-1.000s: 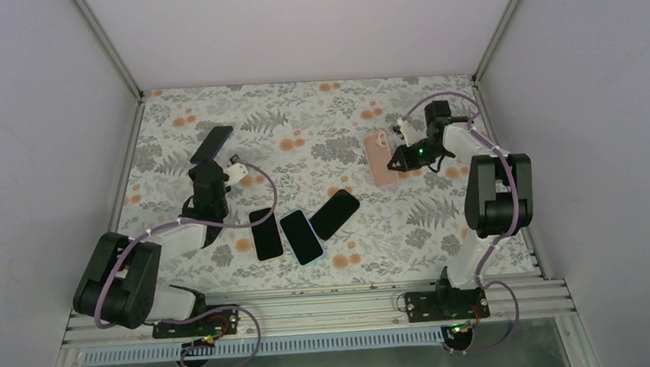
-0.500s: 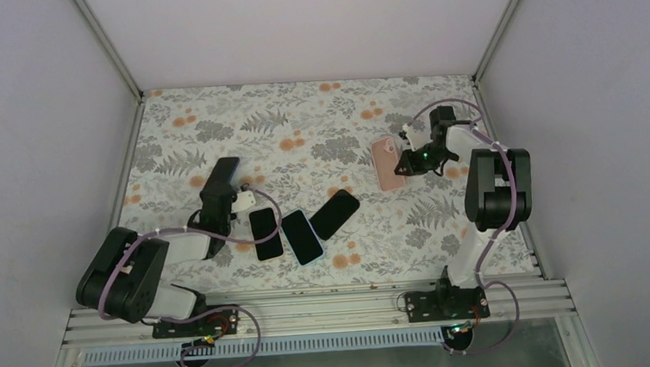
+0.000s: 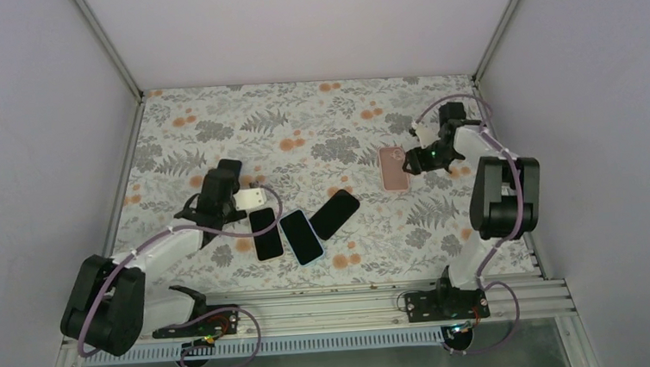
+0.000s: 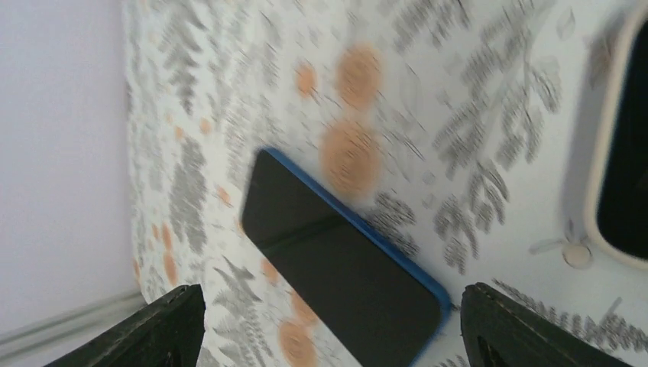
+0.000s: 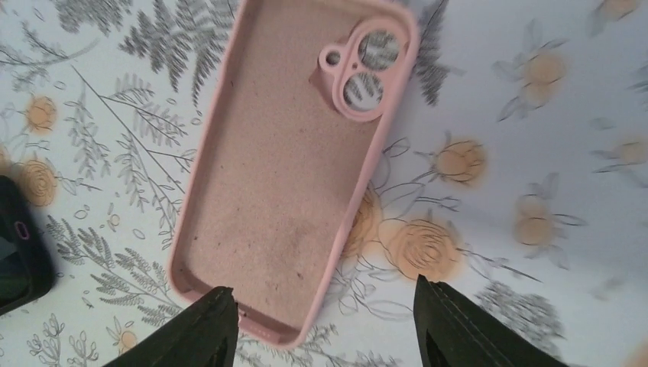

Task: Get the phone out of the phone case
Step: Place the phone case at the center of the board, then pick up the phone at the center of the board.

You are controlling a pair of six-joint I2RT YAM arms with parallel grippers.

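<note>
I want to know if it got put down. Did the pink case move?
Yes. The pink phone case has shifted a little to the right, farther from the black phone in the middle of the table.

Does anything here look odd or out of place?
The pink phone case lies empty, inside up, on the table's right side, flowered cloth showing through its camera holes. Nothing looks spilled or broken.

Even, diffuse light; faint shadows. Left wrist: floral cloth (image 4: 428, 99) motion-blurred toward 12 o'clock. Right wrist: pink case (image 5: 283, 176) sharp.
</note>
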